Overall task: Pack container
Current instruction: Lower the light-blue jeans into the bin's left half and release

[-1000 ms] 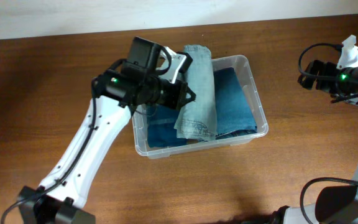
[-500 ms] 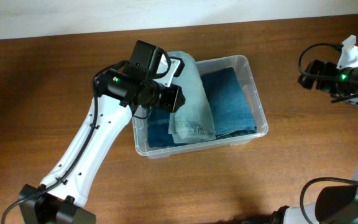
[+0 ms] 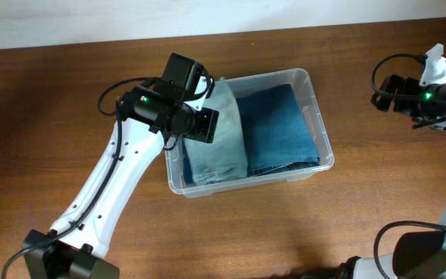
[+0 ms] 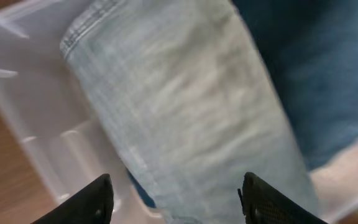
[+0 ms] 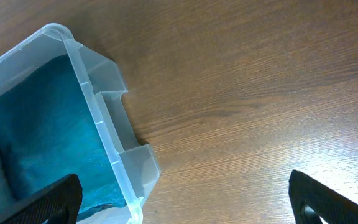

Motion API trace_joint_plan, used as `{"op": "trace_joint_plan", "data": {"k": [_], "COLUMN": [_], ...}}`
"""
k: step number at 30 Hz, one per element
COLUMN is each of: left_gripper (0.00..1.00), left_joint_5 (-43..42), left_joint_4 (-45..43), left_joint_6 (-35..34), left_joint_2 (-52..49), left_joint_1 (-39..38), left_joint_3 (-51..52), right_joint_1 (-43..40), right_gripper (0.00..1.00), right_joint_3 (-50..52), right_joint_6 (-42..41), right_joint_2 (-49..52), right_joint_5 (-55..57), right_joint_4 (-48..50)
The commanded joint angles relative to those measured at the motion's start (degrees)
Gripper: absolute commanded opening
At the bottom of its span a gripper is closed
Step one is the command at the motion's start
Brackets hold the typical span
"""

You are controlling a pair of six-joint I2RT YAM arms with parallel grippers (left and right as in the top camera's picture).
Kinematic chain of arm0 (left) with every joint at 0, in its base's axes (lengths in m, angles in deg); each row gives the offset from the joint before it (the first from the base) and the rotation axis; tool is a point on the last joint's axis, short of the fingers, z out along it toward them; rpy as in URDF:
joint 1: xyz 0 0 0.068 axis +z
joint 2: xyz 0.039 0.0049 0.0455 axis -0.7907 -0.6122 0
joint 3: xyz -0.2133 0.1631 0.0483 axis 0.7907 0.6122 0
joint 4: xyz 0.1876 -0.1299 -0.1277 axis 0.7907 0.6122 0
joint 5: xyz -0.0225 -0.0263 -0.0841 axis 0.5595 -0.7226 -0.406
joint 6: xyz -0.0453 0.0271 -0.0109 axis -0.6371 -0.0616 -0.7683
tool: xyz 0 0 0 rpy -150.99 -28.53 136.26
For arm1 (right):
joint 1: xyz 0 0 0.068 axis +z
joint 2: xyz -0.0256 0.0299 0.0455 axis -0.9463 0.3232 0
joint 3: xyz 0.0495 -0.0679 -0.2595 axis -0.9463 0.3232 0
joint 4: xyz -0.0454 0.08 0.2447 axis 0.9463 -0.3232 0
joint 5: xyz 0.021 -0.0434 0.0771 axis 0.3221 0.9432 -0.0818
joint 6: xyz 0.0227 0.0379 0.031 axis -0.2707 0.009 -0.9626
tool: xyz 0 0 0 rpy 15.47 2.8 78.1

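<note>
The clear container point(image 3: 254, 183) stands mid-table. A folded light-blue denim garment point(image 3: 221, 143) lies flat in its left half, beside folded dark-blue jeans point(image 3: 277, 128) in the right half. My left gripper point(image 3: 201, 124) hovers over the light garment's far-left part. In the left wrist view the left gripper point(image 4: 179, 202) is open, the pale denim point(image 4: 185, 106) lying loose below it, the container wall point(image 4: 30, 106) to the left. My right gripper point(image 3: 389, 93) is far right, away from the bin. The right gripper point(image 5: 185, 202) is open over bare wood, the container corner point(image 5: 98, 124) at its left.
Brown wooden table point(image 3: 53, 116) surrounds the bin on all sides. A pale wall point(image 3: 91, 19) runs along the far edge. The right arm's base and cables point(image 3: 440, 232) occupy the right edge.
My left gripper has opened and let go of the light-blue garment, which has dropped from a raised, tilted hang to lie flat in the bin's left half. The right arm has not moved.
</note>
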Motion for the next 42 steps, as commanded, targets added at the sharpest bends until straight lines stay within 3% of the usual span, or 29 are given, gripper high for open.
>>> {"op": "trace_joint_plan", "data": {"k": [1, 5, 7, 11, 16, 28, 34, 42], "left_gripper": [0.66, 0.66, 0.61, 0.27, 0.15, 0.11, 0.09, 0.10], "left_joint_5": [6.8, 6.3, 6.3, 3.5, -4.5, -29.6, -28.8, -16.3], "left_joint_4": [-0.9, -4.8, -6.6, -11.3, -14.5, -14.1, -12.9, -6.9], "left_joint_6": [0.5, 0.5, 0.5, 0.5, 0.4, -1.0, -0.8, 1.6], "left_joint_2": [0.4, 0.4, 0.4, 0.1, -3.1, -23.8, -28.3, -19.8], "left_joint_1": [-0.3, -0.3, -0.3, -0.3, -0.4, -6.8, -8.0, -2.3], "left_joint_3": [-0.5, -0.5, -0.5, -0.5, -0.5, -0.5, -0.5, -4.5], "right_joint_1": [0.2, 0.2, 0.2, 0.2, 0.2, 0.2, 0.2, 0.6], "right_gripper": [0.98, 0.98, 0.98, 0.98, 0.98, 0.98, 0.98, 0.99], "right_joint_3": [0.5, 0.5, 0.5, 0.5, 0.5, 0.5, 0.5, 0.5], "right_joint_6": [0.6, 0.6, 0.6, 0.6, 0.6, 0.6, 0.6, 0.6], "right_joint_2": [0.3, 0.3, 0.3, 0.3, 0.3, 0.3, 0.3, 0.3], "right_joint_5": [-0.5, -0.5, -0.5, -0.5, -0.5, -0.5, -0.5, -0.6], "right_joint_4": [0.0, 0.0, 0.0, 0.0, 0.0, 0.0, 0.0, 0.0]}}
